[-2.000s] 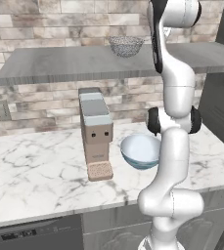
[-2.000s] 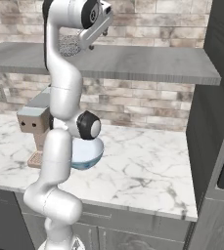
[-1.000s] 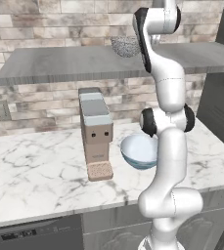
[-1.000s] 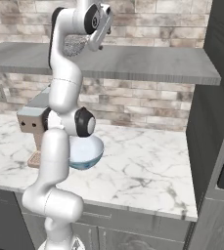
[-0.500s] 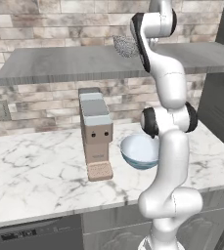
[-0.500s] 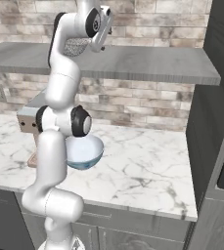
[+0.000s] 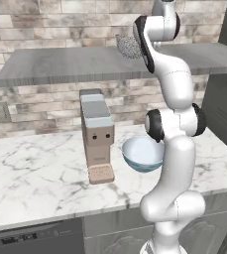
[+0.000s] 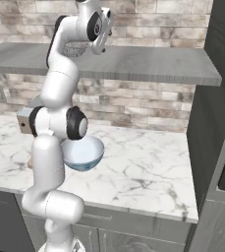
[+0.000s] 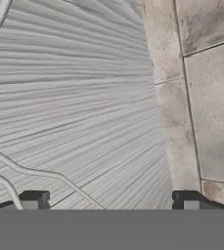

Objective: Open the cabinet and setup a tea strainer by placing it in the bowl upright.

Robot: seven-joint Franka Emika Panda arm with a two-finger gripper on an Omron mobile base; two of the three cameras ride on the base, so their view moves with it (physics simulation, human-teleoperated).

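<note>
On the shelf [image 7: 60,67], the strainer [image 7: 128,47] rests beside the raised gripper [image 9: 108,200], whose jaws stand wide apart and empty. Closing off-centre on its thin handle [image 9: 40,173] risks knocking the strainer away; the bowl [image 7: 142,153] sits on the counter [image 7: 35,173] below.

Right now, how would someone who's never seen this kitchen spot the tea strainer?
Find the long grey shelf against the brick wall, above the marble counter. The tea strainer sits on top, a silver wire-mesh basket, unlike the smooth blue bowl below.
</note>
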